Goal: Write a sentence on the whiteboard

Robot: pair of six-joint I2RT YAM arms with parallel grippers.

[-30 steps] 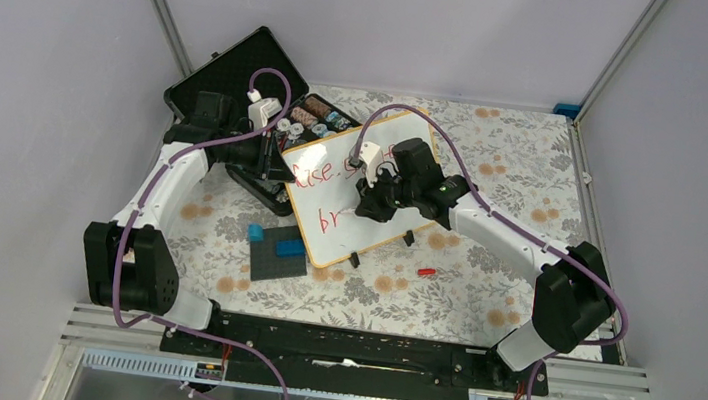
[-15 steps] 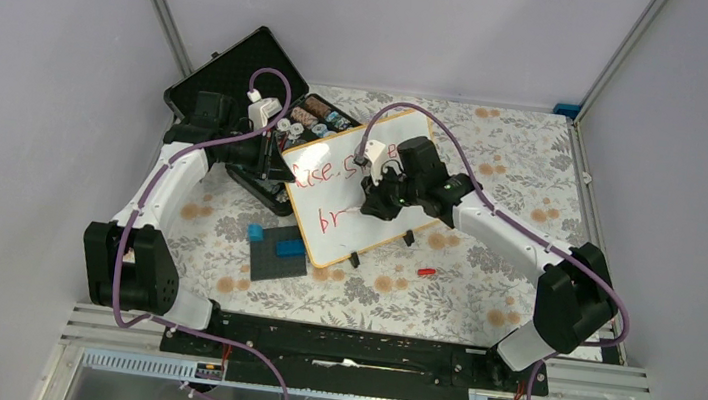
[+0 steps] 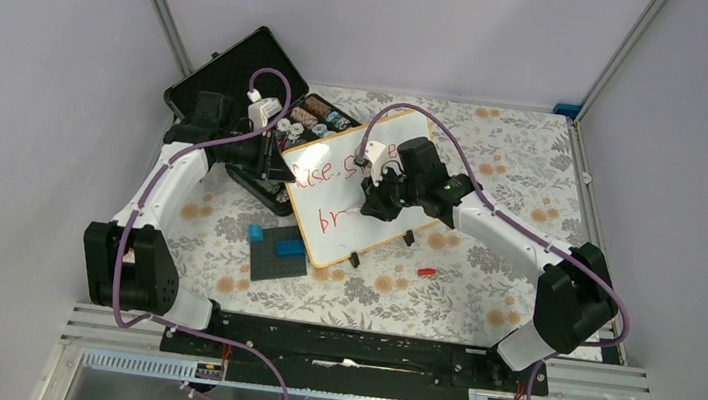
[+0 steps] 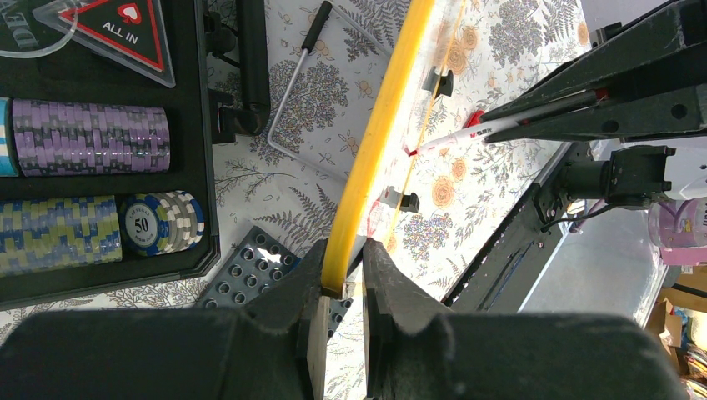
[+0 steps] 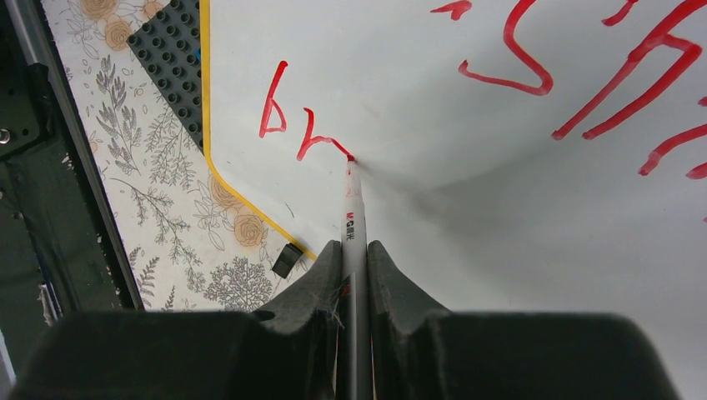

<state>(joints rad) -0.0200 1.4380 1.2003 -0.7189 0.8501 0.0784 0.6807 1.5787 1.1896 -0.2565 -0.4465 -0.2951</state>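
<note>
The whiteboard (image 3: 345, 242) sits mid-bench, propped on its small black feet with its face tipped upward, turned at an angle to the bench (image 3: 496, 156) edge. The left claw (image 4: 343, 254) is clenched on the board's frame on its left side, one finger either side of the thin edge. The right claw (image 5: 354, 250) is clamped tight on a white marker (image 5: 353, 208), whose tip touches the board just after a red "br". That is the second line of the sentence (image 3: 313, 171) (the top line reads roughly "case sh", the rest hidden by the arm). A grey studded plate (image 3: 279, 252) with blue blocks lies just beside the board's near corner. An open case of poker chips (image 4: 158, 221) stands behind the left claw. A small red cap (image 3: 427, 270) lies on the floral cloth near the board's right foot.
</note>
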